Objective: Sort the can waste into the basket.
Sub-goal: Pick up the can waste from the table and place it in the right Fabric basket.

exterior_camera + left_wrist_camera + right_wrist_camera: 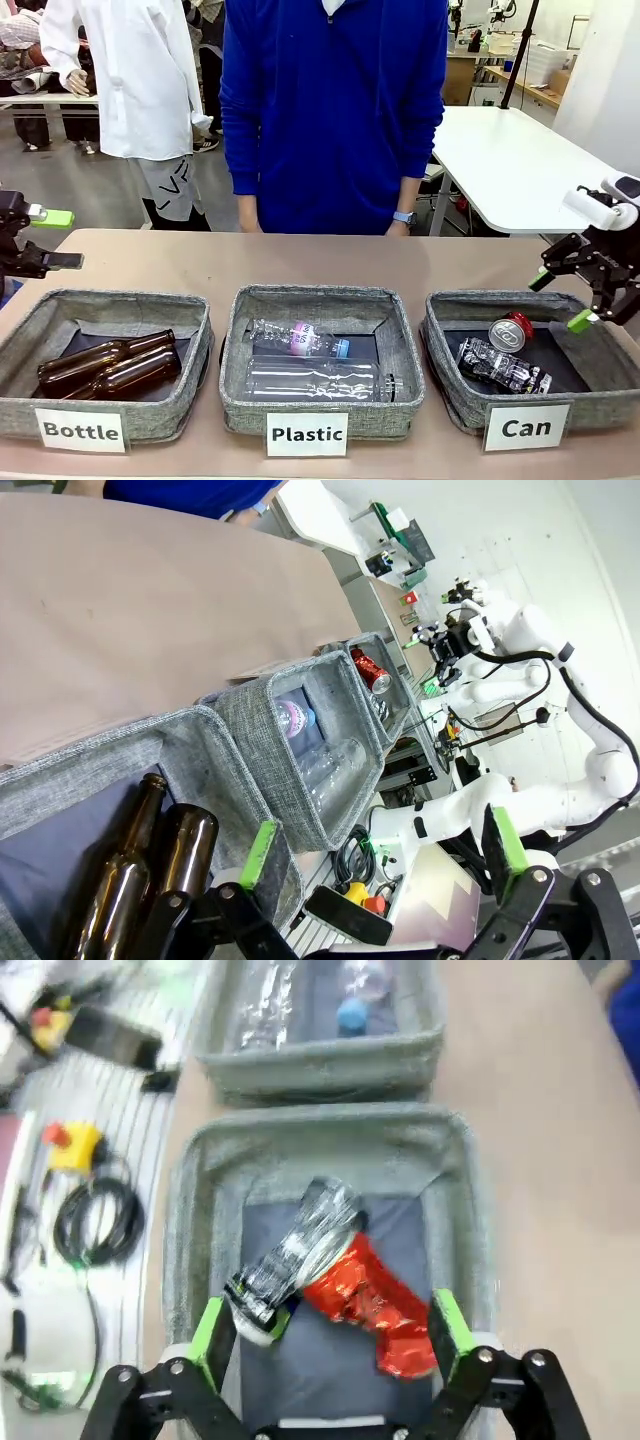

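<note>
— Where are the cans?
— The black can (504,366) and red can (513,329) lie touching in the basket (452,385) labelled "Can".
— The arms?
— The right gripper (562,299) hangs above it, fingers spread (nothing between); the left gripper (378,852) is spread too, empty.

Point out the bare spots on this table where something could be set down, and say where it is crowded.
Free: the tan tabletop strip between the three grey woven baskets and the person in blue. The grey "Can" basket keeps bare dark lining right of the black can and crushed red can. Crowded: the "Plastic" basket, filled by clear bottles, and the narrow gaps between baskets.
</note>
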